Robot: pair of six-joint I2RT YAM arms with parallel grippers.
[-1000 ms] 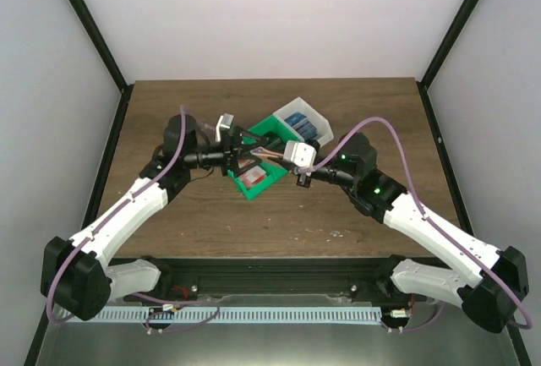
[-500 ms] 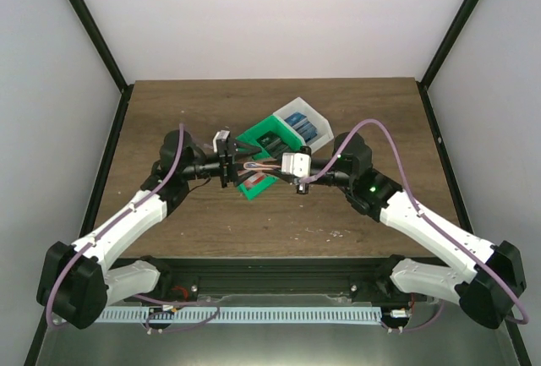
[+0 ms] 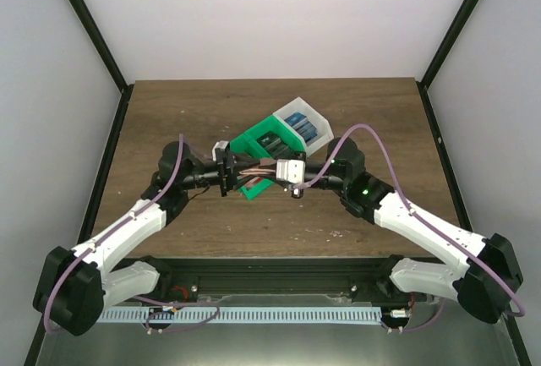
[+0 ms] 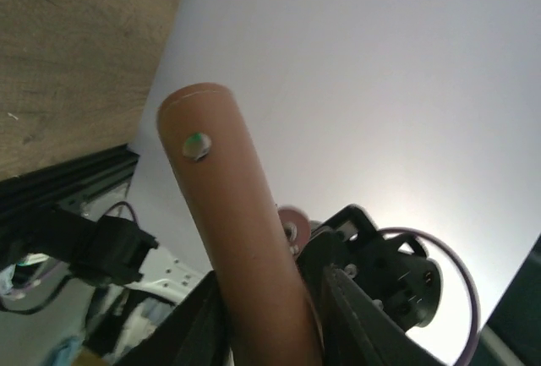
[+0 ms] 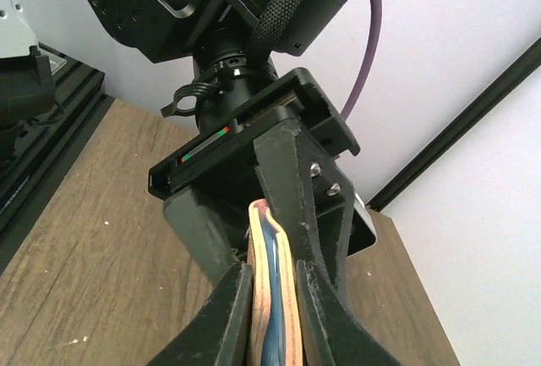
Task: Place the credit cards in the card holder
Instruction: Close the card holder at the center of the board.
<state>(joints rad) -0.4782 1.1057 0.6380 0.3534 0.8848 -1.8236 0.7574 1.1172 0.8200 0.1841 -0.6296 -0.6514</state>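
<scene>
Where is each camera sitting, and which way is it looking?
Top camera: high behind the arms, looking down at the table; both arms show.
Left wrist: on the left arm, looking past the left gripper toward the right arm.
Right wrist: on the right arm, looking past the right gripper at the left arm.
Shared: all three show the card holder.

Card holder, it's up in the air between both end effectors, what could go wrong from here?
The right end effector pinches one end of the card holder, so it could slip and fall onto the green bin under it. The left end effector flanks the other end; a squeeze or pull there might buckle the holder or work the blue layer out from between its flaps.
</scene>
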